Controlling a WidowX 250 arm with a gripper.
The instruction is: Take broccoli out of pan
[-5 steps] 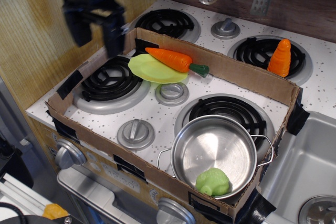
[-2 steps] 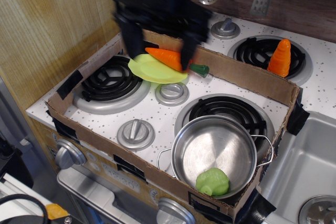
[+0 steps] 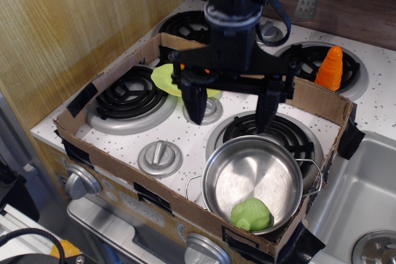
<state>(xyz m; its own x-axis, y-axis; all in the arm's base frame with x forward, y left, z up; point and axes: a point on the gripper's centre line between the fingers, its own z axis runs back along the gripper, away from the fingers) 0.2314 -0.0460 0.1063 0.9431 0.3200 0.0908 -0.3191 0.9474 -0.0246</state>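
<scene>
Broccoli [image 3: 251, 214]: small light-green lump, lying inside the pan against its near wall, at the front-right corner of the box. Untouched.

Pan [image 3: 252, 177]: shiny steel, low sides, wire loop handles left and right; sits on the front-right burner, hard against the cardboard wall [image 3: 185, 211]. Holds nothing but the broccoli.

My gripper [image 3: 229, 112]: above the stove, over the far rim of the pan, well apart from the broccoli. Fingers spread wide, nothing between them; one fingertip [image 3: 195, 112] hangs near the middle knob, the other over the burner behind the pan.

Step in hand, as I judge it: the approach. No grasp begun.

Next move calls for: travel toward the near side of the pan, then descent inside the rim, one finger on each side of the lump. Little room between broccoli and pan wall; a finger may strike the rim or the cardboard.

Surroundings: yellow-green plate [image 3: 162, 77], partly hidden behind me; orange carrot-like toy [image 3: 330, 68] on the far-right burner, outside the box; sink [image 3: 365, 196] to the right.
</scene>
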